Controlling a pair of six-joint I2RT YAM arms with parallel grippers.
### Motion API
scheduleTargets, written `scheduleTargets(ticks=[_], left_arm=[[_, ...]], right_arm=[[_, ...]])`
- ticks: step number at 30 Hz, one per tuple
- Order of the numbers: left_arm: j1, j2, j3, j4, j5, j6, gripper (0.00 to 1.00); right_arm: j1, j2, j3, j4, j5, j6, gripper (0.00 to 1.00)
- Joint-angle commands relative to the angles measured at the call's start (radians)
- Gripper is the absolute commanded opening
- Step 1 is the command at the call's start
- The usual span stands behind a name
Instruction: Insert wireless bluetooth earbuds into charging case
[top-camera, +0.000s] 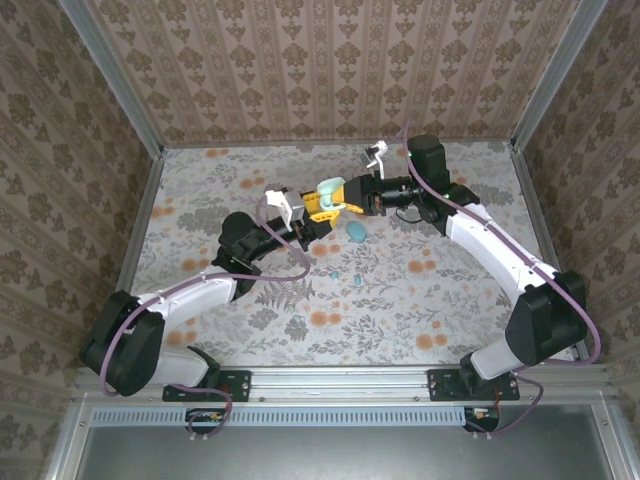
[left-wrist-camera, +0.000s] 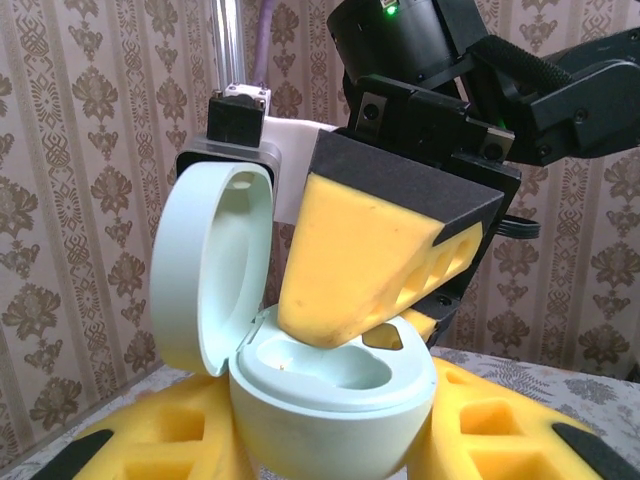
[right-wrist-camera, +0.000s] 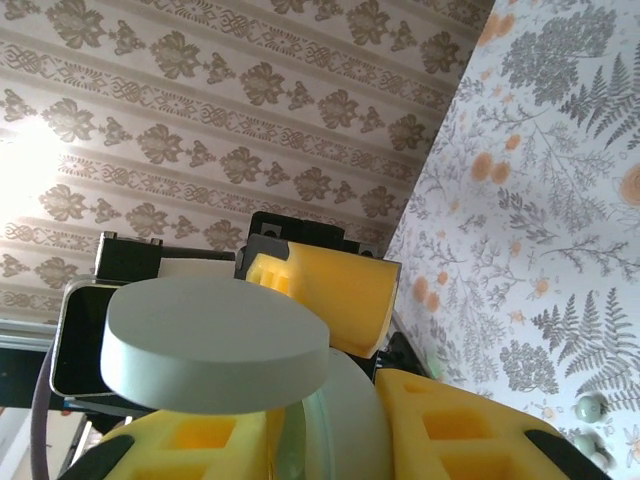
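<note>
- Left tool pinched the charging case by its lower half, one yellow finger on either side. The case was raised off the table, above its far middle.
- The case stood open. Its lid was hinged up on the left in the left wrist view, and the pale cavity faced upward.
- Right tool met the case from the opposite side. In the left wrist view, one of its yellow fingers came down onto the cavity rim, touching it or just above it. The other finger showed behind the case body.
- Could not tell whether the right tool was pressed together on anything; the space between its tips was hidden.
- Earbuds lay loose on the table as small teal specks, on the near side of both tools and well apart from the held case.
- A second case, teal and pebble-shaped, lay on the table between the tools and the earbuds, nearer the right tool.
</note>
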Motion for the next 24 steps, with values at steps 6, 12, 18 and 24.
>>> scheduleTargets(ticks=[6, 12, 18, 24], left_arm=[[0.0, -0.013, 0.027, 0.025, -0.035, -0.004, 0.35], [-0.002, -0.014, 0.03, 0.037, -0.038, -0.012, 0.38], [-0.002, -0.013, 0.026, 0.043, -0.04, -0.021, 0.39], [-0.002, -0.014, 0.027, 0.046, -0.042, -0.027, 0.4]], right_arm=[[0.033, 0.002, 0.023, -0.078, 0.026, -0.057, 0.28], [0.034, 0.003, -0.011, 0.016, 0.015, 0.01, 0.28], [0.032, 0.002, -0.025, 0.045, 0.018, 0.027, 0.28], [0.032, 0.006, -0.027, 0.046, 0.02, 0.029, 0.28]])
